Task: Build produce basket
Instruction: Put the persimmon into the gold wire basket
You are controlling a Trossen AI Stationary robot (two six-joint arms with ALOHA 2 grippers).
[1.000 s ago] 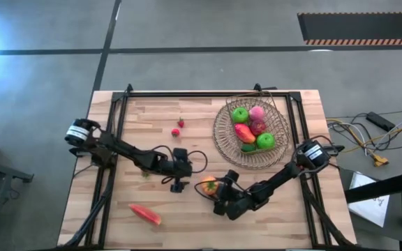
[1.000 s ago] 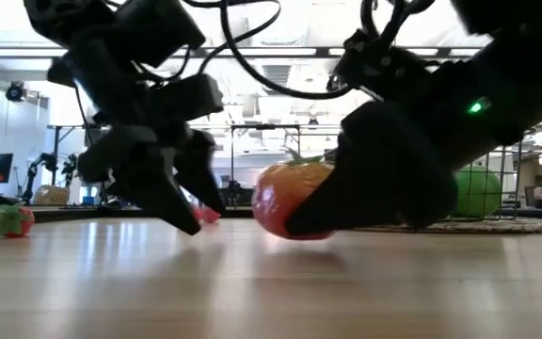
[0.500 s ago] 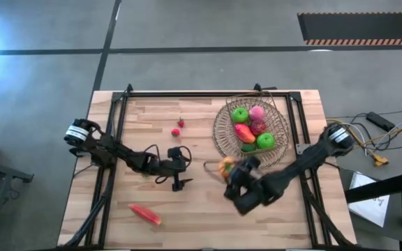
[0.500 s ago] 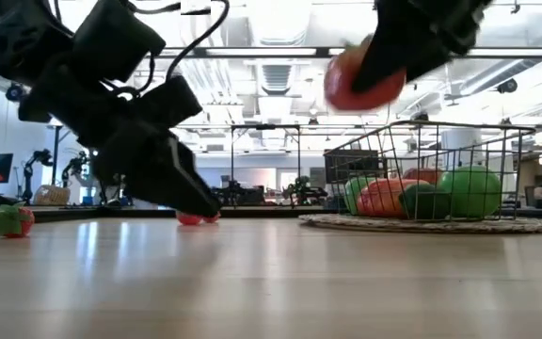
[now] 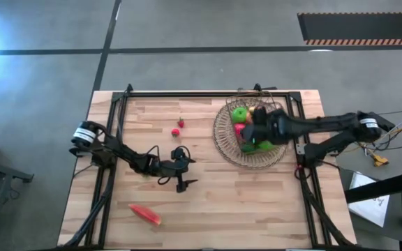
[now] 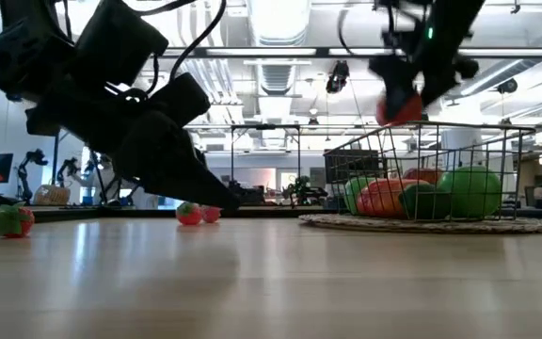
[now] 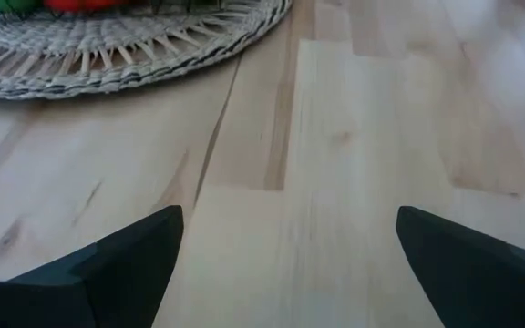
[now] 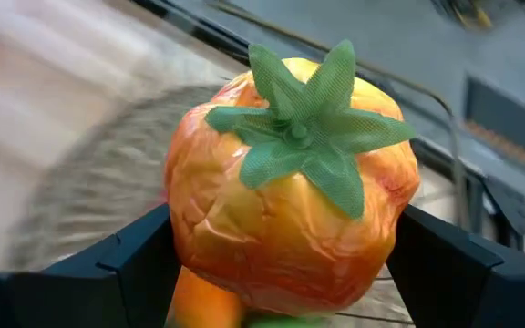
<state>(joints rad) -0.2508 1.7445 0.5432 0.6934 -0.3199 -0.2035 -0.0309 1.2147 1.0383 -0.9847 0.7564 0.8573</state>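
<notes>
Holding the orange-red tomato [image 8: 292,178] pinched between its fingers, the right gripper [image 5: 257,118] is hovering above the round basket [image 5: 223,143], which is sitting on the table [image 5: 208,202] and containing a green apple [image 5: 239,115] among other produce. The left gripper [image 5: 182,183] is resting low mid-table, fingers spread and gripping nothing. Two strawberries [image 5: 179,127] and a watermelon slice [image 5: 145,214] are lying loose on the wood.

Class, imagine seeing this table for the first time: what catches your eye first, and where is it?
The orange-red tomato gripped in the right gripper, held above the round basket of fruit at the table's far right. Next, the long watermelon slice lying alone near the front-left edge, with the open left gripper beside it.
</notes>
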